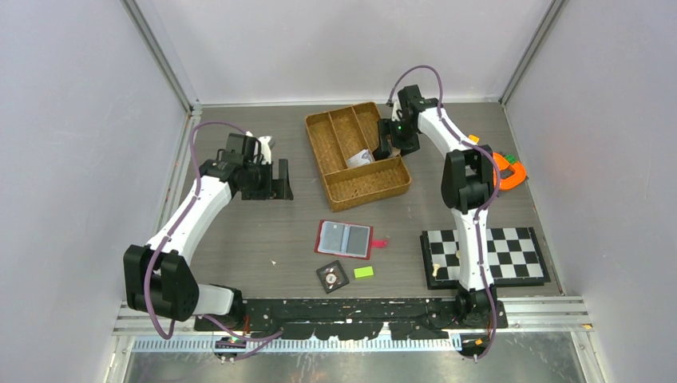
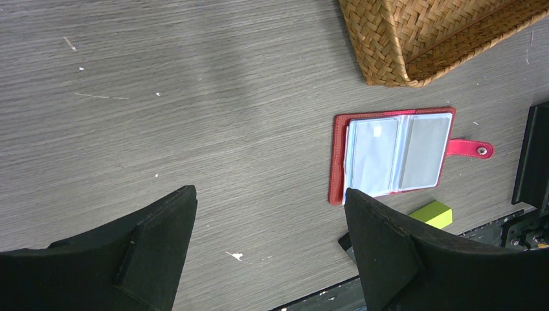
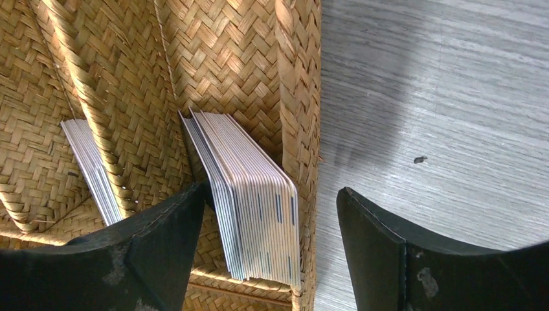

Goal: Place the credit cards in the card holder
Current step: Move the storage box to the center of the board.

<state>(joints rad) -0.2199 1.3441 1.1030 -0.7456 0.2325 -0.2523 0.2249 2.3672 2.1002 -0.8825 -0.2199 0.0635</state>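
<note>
Right wrist, credit cards (image 3: pixel 256 214) in woven tray (image 3: pixel 299 97)

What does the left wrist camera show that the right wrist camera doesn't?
Only the left wrist view shows the red card holder lying open on the table, with a green block beside it. Only the right wrist view shows the credit cards, one stack on edge against the outer wall of the woven tray, and a thinner stack in the next compartment. Both show the tray, the grey table and their own open jaws.
</note>
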